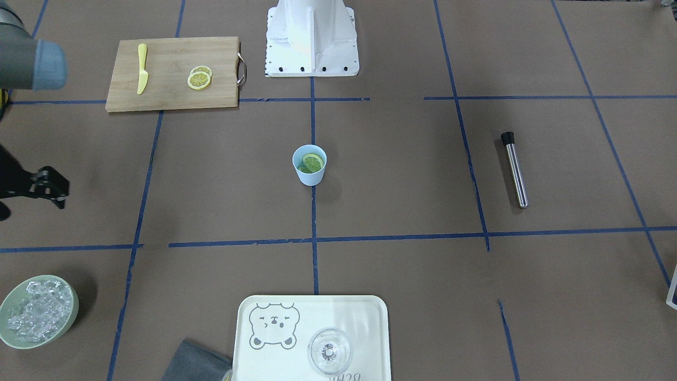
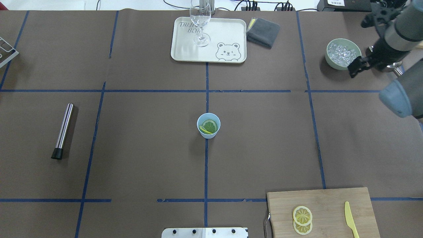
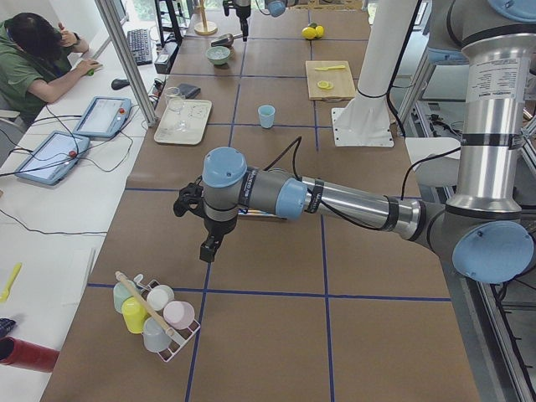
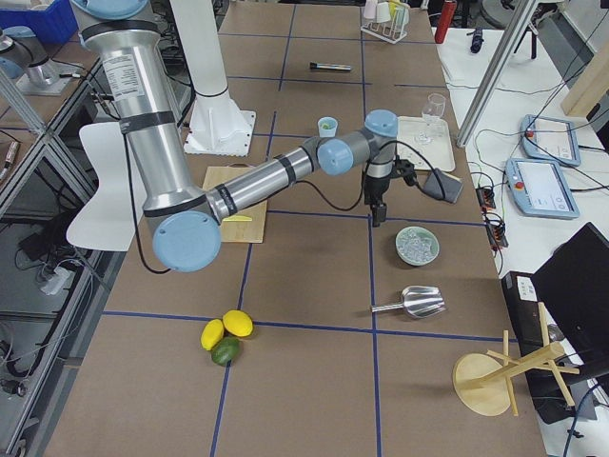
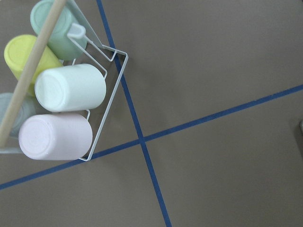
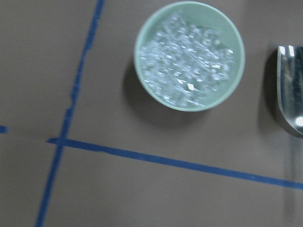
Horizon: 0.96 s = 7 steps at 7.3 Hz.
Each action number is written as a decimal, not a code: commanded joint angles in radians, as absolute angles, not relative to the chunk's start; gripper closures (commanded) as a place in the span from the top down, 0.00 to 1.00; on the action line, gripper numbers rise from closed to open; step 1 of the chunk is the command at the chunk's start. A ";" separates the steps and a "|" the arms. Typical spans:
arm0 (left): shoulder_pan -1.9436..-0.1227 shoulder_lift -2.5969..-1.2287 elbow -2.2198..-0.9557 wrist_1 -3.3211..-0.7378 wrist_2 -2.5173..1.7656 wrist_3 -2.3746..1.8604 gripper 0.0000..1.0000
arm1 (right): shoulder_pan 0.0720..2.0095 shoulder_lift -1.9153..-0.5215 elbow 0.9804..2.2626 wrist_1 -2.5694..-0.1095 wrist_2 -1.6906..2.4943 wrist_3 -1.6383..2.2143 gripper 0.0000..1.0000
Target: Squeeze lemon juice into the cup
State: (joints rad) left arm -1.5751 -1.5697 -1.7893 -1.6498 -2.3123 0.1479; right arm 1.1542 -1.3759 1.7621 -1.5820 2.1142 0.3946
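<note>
The light-blue cup (image 1: 309, 174) (image 2: 208, 134) stands at the table's centre on a blue tape line. Lime slices lie tilted inside it. Two lemon slices (image 1: 199, 79) (image 2: 302, 215) overlap on the wooden cutting board (image 1: 169, 92). My right gripper (image 1: 55, 197) (image 2: 353, 70) hangs far from the cup, beside the bowl of ice, open and holding nothing. My left gripper (image 3: 209, 249) shows only in the exterior left view, above the cup rack; I cannot tell whether it is open or shut.
A yellow knife (image 1: 142, 71) lies on the board. The green bowl of ice (image 2: 327, 54) (image 6: 189, 108) has a metal scoop (image 6: 291, 90) beside it. A steel muddler (image 2: 64, 129), a tray (image 2: 185, 49) with a stemmed glass (image 2: 200, 19), a grey cloth (image 2: 262, 31) and a cup rack (image 5: 71, 99) surround the centre.
</note>
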 commanded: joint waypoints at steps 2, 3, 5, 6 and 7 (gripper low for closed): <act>-1.572 -1.581 -1.802 -1.707 -2.241 0.144 1.00 | 1.368 -1.619 1.758 -1.444 2.221 0.242 1.00; -1.572 -1.604 -1.804 -1.709 -2.240 0.141 1.00 | 1.396 -1.638 1.735 -1.453 2.220 0.072 1.00; -1.571 -1.606 -1.760 -2.012 -2.241 0.141 1.00 | 1.396 -1.658 1.727 -1.451 2.223 0.051 1.00; -1.556 -1.614 -1.667 -2.178 -2.249 0.132 1.00 | 1.400 -1.660 1.726 -1.453 2.221 0.054 1.00; -1.540 -1.617 -1.634 -2.192 -2.253 0.059 1.00 | 1.410 -1.660 1.724 -1.453 2.220 0.054 1.00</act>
